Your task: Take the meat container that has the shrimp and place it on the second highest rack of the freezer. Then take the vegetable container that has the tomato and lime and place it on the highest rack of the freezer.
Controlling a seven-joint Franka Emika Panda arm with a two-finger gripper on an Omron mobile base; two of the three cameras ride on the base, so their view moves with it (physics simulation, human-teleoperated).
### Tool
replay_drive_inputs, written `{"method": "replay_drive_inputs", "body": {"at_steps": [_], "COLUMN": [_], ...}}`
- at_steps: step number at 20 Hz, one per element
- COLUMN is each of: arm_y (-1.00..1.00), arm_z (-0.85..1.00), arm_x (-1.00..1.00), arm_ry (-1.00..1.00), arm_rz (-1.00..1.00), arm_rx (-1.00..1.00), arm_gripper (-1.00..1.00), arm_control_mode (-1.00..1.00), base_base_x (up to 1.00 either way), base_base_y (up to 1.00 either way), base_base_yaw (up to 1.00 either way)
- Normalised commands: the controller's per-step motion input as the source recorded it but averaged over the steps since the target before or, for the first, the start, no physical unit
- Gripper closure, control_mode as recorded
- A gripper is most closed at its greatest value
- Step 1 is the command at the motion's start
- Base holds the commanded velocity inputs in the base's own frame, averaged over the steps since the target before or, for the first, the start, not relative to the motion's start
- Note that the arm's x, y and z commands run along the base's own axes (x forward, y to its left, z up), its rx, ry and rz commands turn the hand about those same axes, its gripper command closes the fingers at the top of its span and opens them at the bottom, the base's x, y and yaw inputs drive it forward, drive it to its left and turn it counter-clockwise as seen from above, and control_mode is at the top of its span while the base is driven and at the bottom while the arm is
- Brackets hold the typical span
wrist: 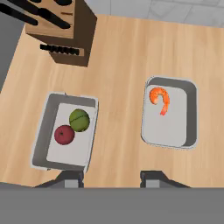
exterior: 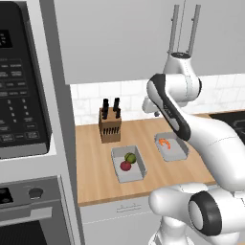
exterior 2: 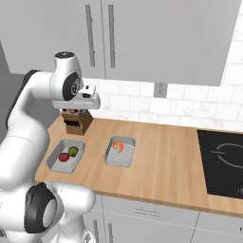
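My arm (exterior: 191, 129) of glossy white rounded shells, dark charcoal bands at its joints, round black-ringed joint cap with a grey centre, boxy white hand (exterior 2: 78, 100), my two small dark grey finger tips (wrist: 70, 179)

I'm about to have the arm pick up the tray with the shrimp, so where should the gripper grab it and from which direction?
Grip a long side wall of the shrimp container, coming straight down from above, one finger inside and one outside. It is a shallow open tray lying flat on the counter, with thin upright walls. The shrimp lies toward one end, so take the wall near the emptier half.
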Motion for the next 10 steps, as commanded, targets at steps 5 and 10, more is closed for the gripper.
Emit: {"method": "replay_drive_inputs", "body": {"at_steps": [5,10], "arm_y": [0.0,-0.23], "arm_z": [-0.01,-0.27], "arm_x": [-0.24,-0.41], "arm_ry": [-0.03,0.05], "arm_rz": [0.0,-0.09], "arm_rx": [0.0,0.0], "arm_gripper": [-1.0,-1.0], "arm_control_mode": [-1.0,-1.0], "base_base_x": [0.0,0.0], "base_base_y": [0.0,0.0], "base_base_yaw": [0.0,0.0]}}
